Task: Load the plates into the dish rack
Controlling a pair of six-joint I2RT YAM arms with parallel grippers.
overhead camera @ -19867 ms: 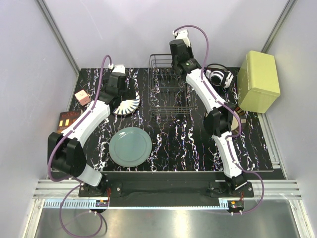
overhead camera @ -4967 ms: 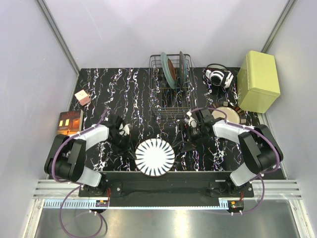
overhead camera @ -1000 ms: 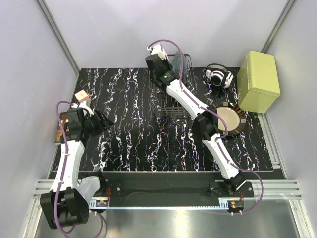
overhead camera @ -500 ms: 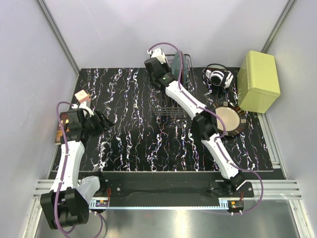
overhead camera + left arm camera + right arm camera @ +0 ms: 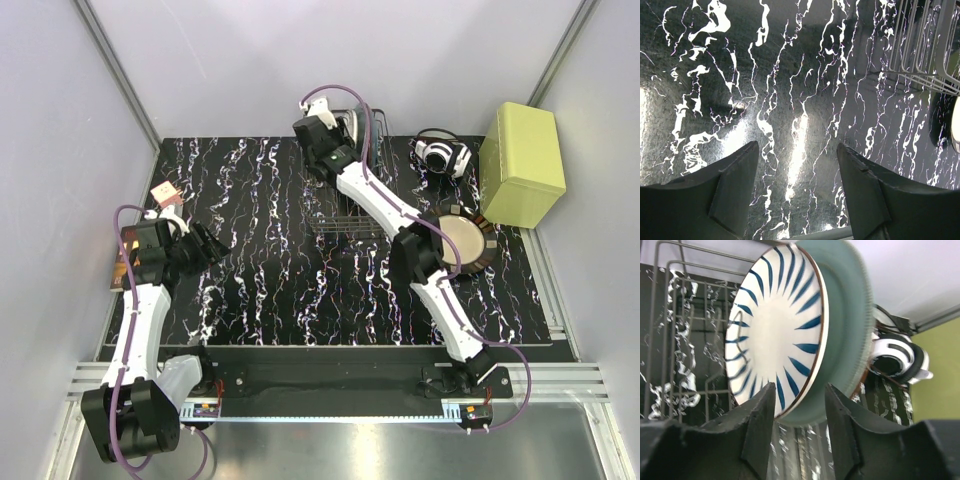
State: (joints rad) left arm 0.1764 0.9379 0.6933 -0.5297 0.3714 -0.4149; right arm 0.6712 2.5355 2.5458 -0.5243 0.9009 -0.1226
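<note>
The dish rack [image 5: 335, 215] stands at the back middle of the table. The white striped plate [image 5: 775, 335] stands upright in it and leans against a teal plate [image 5: 850, 330]. Both show edge-on in the top view [image 5: 360, 130]. My right gripper [image 5: 799, 387] is open, its jaws either side of the striped plate's lower rim; in the top view it is at the rack's far left corner [image 5: 328, 128]. The cream plate with the brown striped rim [image 5: 462, 243] lies flat at the right, partly under my right arm. My left gripper [image 5: 797, 145] is open and empty over the table's left side [image 5: 205, 245].
White headphones [image 5: 440, 152] and a yellow-green box [image 5: 522, 165] are at the back right. A small pink box [image 5: 165, 195] and a brown box [image 5: 125, 262] sit at the left edge. The rack's corner shows in the left wrist view [image 5: 920, 45].
The striped plate, flat at the table's front five seconds ago, now stands in the rack. In the last second my right gripper barely shifted there. My left arm has stayed still.
</note>
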